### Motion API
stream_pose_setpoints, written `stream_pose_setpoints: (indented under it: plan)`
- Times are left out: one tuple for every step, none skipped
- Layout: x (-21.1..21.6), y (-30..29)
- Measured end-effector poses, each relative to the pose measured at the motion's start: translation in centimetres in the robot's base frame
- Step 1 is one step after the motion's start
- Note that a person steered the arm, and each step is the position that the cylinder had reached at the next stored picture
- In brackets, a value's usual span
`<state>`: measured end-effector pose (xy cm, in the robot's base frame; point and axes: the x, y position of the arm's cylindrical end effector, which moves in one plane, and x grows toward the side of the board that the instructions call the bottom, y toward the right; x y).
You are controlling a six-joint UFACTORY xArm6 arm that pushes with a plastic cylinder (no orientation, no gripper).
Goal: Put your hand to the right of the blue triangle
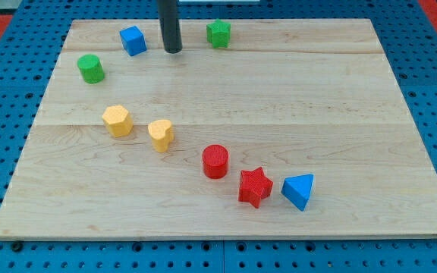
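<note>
The blue triangle (299, 191) lies near the view's bottom, right of centre, on the wooden board (294, 98). A red star (254, 186) sits just to its left, close beside it. My tip (172, 51) is at the view's top, far up and to the left of the blue triangle, between a blue cube (133, 40) on its left and a green block (218, 33) on its right. The tip touches no block.
A red cylinder (215, 161) stands left of the red star. A yellow heart (161, 135) and a yellow hexagon (117, 120) lie at mid left. A green cylinder (91, 68) is at the upper left. Blue pegboard surrounds the board.
</note>
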<state>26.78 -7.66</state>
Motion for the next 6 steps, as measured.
stream_pose_setpoints:
  plan:
    - [0.5,4.6]
    - [4.3,13.0]
    - [14.4,20.9]
    - [25.2,21.3]
    - [28.6,24.4]
    - [32.1,23.6]
